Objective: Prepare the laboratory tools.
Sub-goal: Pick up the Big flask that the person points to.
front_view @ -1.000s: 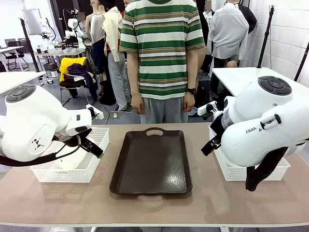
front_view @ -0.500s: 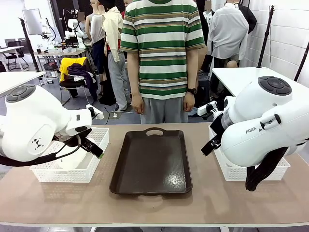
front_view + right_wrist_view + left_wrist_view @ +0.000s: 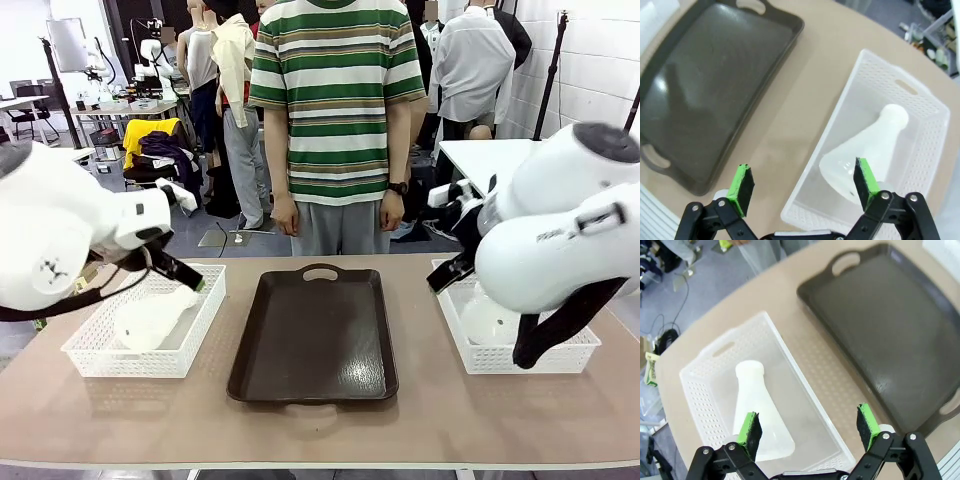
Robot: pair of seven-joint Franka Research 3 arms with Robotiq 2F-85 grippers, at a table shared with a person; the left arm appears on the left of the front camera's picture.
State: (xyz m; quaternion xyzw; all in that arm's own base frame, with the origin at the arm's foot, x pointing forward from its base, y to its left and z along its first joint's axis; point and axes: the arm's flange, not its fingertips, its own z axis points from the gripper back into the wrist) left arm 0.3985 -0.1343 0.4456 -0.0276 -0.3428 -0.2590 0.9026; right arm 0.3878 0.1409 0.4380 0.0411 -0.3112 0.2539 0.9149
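Left pincer [image 3: 808,427] gapes wide and empty above a flask [image 3: 762,410] lying in its basket [image 3: 785,347], lower left of its view. Right pincer [image 3: 802,184] likewise, the other flask [image 3: 867,147] lower right. Retreating step, seemingly; next, pull away and leave each flask.

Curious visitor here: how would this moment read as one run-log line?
left gripper: open, over left basket, left flask lying inside | right gripper: open, over right basket, right flask lying inside | tray: between baskets
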